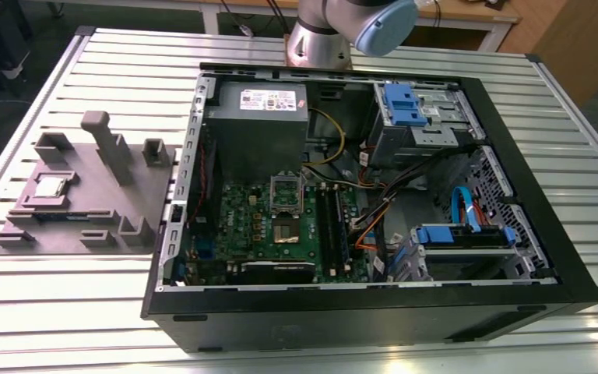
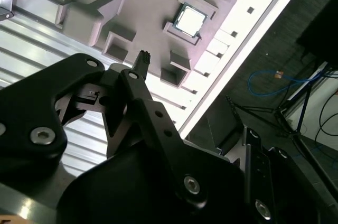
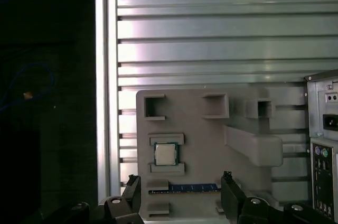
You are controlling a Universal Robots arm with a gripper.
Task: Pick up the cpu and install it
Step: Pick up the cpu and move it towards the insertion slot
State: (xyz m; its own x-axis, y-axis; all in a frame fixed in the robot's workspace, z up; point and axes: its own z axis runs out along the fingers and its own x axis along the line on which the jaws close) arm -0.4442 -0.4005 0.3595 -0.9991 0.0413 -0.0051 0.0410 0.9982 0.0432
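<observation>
In the exterior view the cpu [image 1: 50,187] is lying in a pocket of the grey tray [image 1: 86,224]. In the second wrist view it is sitting well beyond the fingertip [image 2: 141,59]. In the first wrist view the gripper [image 3: 180,189] is holding its fingers [image 3: 231,192] spread and empty, cpu ahead of the gap; an off-centre descent could be jamming them on pocket walls.

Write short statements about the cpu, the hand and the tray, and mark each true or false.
1. The cpu lies on the grey tray. True.
2. The hand holds the cpu. False: it is open and empty, apart from the cpu.
3. The computer case is open, its motherboard showing. True.
4. The grey tray is inside the case. False: it lies on the slatted table, at the exterior view's left of the case.
</observation>
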